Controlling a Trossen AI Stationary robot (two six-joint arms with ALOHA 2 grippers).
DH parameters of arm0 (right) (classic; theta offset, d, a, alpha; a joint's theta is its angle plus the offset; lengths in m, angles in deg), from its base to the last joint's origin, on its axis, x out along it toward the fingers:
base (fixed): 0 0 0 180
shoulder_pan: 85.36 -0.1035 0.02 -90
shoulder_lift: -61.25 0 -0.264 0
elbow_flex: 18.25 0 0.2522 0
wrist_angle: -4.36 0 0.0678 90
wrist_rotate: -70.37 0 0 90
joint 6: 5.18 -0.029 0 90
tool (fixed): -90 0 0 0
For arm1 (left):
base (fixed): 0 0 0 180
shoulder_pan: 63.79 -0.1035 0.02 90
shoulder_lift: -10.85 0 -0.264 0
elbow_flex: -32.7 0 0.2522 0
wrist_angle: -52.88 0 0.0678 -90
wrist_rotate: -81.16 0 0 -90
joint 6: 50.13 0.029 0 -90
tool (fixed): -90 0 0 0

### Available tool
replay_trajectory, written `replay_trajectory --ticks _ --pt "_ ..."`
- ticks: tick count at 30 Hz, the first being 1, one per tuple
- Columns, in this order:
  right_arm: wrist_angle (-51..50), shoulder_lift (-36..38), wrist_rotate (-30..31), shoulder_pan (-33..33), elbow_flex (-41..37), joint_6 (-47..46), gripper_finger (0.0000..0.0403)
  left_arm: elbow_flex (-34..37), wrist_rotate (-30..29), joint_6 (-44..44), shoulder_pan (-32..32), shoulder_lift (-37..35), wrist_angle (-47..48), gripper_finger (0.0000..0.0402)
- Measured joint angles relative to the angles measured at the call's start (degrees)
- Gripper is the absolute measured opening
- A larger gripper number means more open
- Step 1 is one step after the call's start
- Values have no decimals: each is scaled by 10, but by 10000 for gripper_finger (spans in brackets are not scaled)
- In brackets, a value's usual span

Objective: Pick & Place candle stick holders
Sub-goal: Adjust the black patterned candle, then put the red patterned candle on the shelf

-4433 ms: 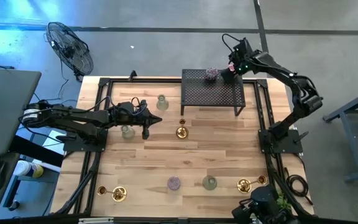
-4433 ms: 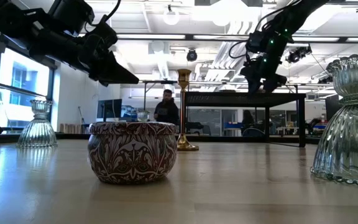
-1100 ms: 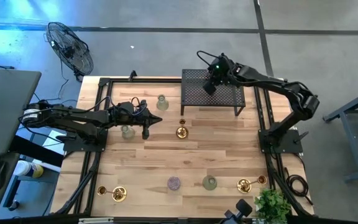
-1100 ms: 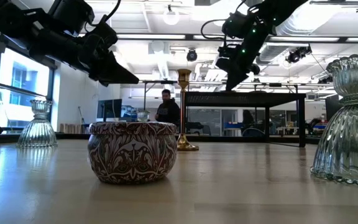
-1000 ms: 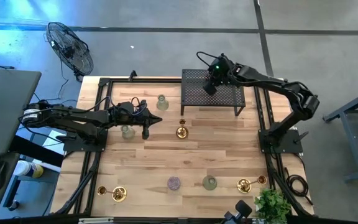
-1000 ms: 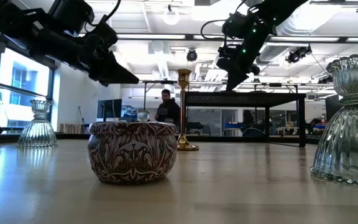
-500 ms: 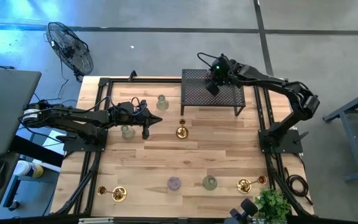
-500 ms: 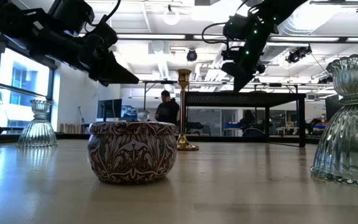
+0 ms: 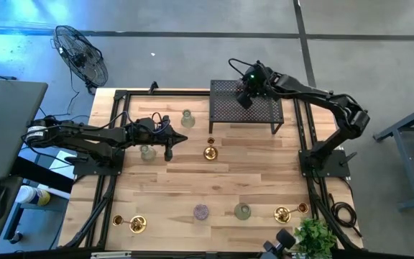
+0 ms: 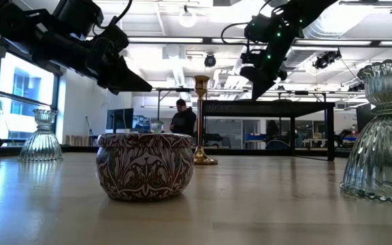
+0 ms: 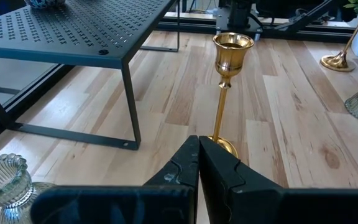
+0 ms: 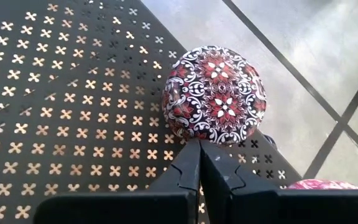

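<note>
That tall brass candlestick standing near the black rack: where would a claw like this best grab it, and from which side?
Probably around the slim stem, between cup and base. The brass candlestick stands upright and clear of the perforated rack; its stem is far narrower than the flared cup or round base, so two fingers can close on it. Coming level from the left gripper side suits: that gripper, shut now, already faces it with bare table between.

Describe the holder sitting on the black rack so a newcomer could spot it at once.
Start at the black perforated rack at the table's far edge. On its top, just ahead of the right tool, sits a squat round holder. Its red, black and white floral pattern sets it apart from the brass stems and plain glass cups on the wood.
</note>
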Motion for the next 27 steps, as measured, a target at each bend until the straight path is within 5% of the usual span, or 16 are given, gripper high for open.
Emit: replay_trajectory --ticks 9,13,21,27 --pt "-28 49 -17 -68 -10 -7 0 0 0 -38 0 0 40 5" --pt "40 101 -26 -126 -75 -18 0 0 26 -38 10 7 61 5" --pt "270 221 -4 -251 -245 -52 0 -30 -26 18 156 10 31 5" --pt "338 272 72 -317 -304 -51 0 -93 -45 -13 233 45 105 5"
